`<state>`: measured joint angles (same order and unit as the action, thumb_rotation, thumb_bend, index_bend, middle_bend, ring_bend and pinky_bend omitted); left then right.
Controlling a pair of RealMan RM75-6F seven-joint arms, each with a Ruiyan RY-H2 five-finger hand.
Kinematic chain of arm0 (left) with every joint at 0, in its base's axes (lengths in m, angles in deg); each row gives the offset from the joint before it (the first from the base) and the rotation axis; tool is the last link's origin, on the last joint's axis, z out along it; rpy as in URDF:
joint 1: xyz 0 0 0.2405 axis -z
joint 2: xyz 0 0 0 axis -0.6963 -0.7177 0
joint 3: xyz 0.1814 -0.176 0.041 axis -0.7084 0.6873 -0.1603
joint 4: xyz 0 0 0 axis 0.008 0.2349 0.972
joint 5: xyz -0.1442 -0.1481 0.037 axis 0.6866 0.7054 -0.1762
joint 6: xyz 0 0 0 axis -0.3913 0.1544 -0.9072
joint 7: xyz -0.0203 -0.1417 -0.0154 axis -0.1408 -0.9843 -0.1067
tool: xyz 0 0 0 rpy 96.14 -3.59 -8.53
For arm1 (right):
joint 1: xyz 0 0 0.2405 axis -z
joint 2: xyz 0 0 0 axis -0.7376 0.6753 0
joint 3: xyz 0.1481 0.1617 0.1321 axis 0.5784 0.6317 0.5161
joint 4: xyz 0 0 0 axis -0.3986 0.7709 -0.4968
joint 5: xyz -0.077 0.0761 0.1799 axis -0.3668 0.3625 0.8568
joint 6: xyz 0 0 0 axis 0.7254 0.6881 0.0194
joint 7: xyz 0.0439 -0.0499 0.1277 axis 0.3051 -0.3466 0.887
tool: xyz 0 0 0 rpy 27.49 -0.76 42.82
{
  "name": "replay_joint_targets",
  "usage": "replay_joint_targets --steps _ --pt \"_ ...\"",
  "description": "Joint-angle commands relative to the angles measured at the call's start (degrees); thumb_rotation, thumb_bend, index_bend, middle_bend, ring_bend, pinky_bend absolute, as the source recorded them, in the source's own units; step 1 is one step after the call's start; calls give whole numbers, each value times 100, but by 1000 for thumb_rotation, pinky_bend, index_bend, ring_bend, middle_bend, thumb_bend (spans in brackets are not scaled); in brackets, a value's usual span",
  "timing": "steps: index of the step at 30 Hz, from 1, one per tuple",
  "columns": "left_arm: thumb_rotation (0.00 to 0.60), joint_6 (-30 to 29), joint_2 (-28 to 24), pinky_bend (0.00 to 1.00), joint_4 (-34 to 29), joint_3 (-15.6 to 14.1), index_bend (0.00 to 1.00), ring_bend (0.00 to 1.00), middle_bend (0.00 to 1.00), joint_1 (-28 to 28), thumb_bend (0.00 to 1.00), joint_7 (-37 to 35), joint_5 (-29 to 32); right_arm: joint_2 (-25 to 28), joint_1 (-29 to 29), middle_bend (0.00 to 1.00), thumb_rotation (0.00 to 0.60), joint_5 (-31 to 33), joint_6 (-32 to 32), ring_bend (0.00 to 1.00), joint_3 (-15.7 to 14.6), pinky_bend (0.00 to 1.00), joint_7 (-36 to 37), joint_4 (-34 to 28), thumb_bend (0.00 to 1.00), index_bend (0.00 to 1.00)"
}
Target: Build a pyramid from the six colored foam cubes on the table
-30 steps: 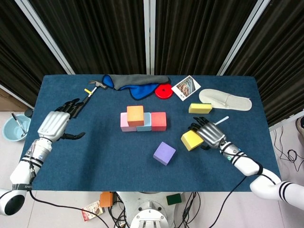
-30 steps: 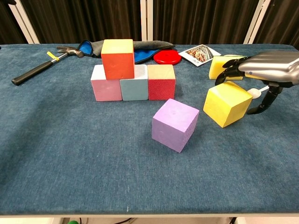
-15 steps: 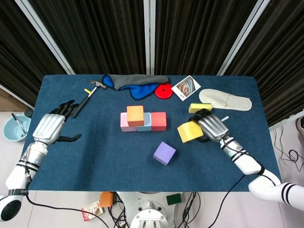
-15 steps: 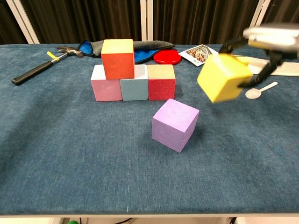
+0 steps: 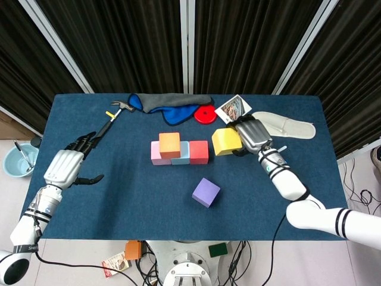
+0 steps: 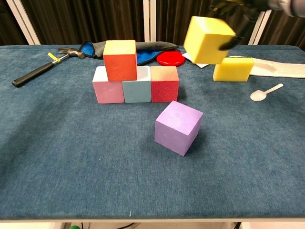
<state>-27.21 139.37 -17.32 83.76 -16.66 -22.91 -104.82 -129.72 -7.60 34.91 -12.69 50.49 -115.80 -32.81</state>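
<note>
Your right hand (image 5: 252, 136) grips the yellow cube (image 5: 227, 141) in its fingers, up off the surface, right of the red cube (image 5: 199, 152). In the chest view that hand is mostly cut off at the top edge. Your left hand (image 5: 64, 167) hovers far left, fingers spread, holding nothing. The purple cube (image 6: 178, 127) sits nearest you.

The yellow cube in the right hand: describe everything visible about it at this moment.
The yellow cube is a plain, matte foam-looking block with slightly rounded edges. It is lifted clear of the table and tilted, gripped from above and behind by the right hand. It hangs right of the red cube in the bottom row, in front of a flatter yellow block. Only the hand touches it.
</note>
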Motion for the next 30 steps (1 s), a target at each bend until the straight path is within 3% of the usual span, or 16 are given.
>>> replay_joint_targets --steps 1,5,14,30 --pt "463 -40 34 209 38 8 84 62 27 -51 155 -62 -40 -372 -843 404 600 1154 -15 180 10 172 -813 190 325 528" --pt "441 -51 68 210 112 16 84 61 27 -108 155 -162 -77 -599 -1278 403 600 1819 16 180 -44 172 -1109 375 325 528" --pt "471 -84 180 209 304 20 84 61 27 -232 155 -393 -190 -1050 -1952 396 600 2779 136 180 -217 172 -1534 757 324 528" --pt "448 -95 262 209 513 19 84 61 27 -364 155 -679 -426 -1393 -2338 380 600 3187 352 180 -297 166 -1708 910 323 527"
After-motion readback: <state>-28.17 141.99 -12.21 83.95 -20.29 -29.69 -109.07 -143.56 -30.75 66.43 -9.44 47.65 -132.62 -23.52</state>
